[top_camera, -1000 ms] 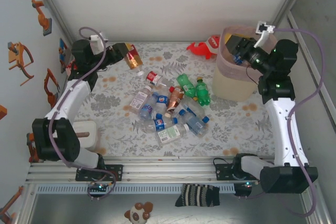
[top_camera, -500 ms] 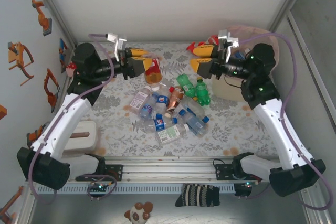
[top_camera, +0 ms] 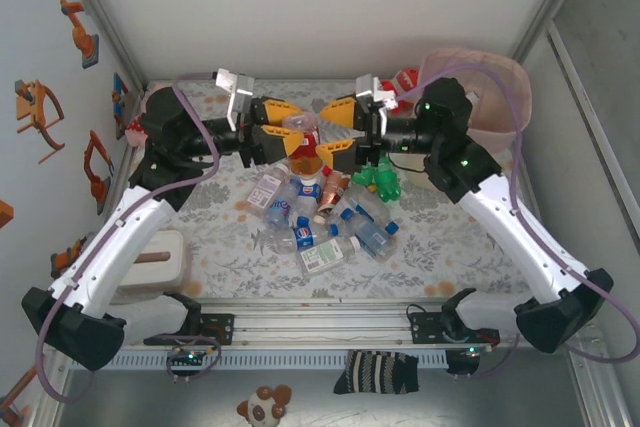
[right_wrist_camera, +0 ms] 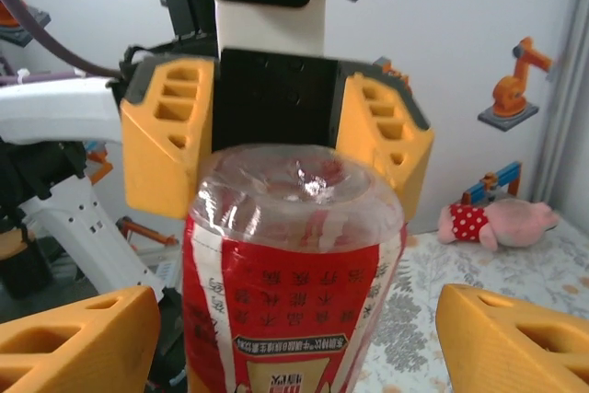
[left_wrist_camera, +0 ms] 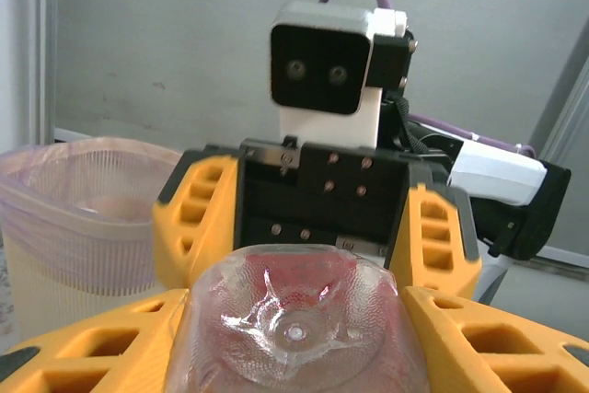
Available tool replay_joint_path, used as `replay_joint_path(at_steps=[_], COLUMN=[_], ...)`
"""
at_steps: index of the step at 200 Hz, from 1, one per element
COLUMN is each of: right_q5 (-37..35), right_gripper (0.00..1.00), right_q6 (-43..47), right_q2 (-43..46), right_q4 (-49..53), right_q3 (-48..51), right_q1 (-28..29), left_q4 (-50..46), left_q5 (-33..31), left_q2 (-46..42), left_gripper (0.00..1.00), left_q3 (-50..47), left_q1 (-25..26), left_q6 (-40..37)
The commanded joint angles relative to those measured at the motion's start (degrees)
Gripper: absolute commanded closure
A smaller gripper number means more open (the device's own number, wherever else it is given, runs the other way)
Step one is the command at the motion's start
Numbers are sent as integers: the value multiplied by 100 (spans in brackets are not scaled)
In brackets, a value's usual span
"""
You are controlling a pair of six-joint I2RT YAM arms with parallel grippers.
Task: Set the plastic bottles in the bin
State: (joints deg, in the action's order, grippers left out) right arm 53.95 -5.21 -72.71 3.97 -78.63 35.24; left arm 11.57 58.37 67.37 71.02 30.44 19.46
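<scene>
above the heap of small plastic bottles on the tabletop, the left gripper held a clear red-labelled plastic bottle; the fingers of the right gripper flanked it, spread wide.

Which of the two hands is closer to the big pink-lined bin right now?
Right. The right hand hangs a short way to the left of the bin; the left hand is further left again, gripping a red-labelled bottle.

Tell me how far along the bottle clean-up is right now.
Done: unclear, the inside of the bin is partly hidden. In hand: the left pincer grips a red-labelled bottle in mid-air, the open right pincer facing it. Left: roughly a dozen bottles lying piled on the table.
</scene>
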Motion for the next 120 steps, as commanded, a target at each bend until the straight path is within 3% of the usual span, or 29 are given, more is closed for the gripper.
replay_joint_path(at_steps=[1,37,95,120], right_q5=[-101,198,202,175], right_gripper=[22,26,50,53], right_q6=[237,100,-129,-118], right_q2=[-99,-230,-212,-211], right_q4=[35,-72,-285,-247], right_q3=[-182,-102,18,-3], right_q1=[163,334,389,391], left_q4=[188,165,171,133], left_q5=[122,70,39,-56], left_q2=[-75,-144,-103,-138], left_gripper=[52,52,51,46], left_q3=[242,254,253,245], left_q1=[68,91,87,91], left_q6=[-170,-250,-281,-349])
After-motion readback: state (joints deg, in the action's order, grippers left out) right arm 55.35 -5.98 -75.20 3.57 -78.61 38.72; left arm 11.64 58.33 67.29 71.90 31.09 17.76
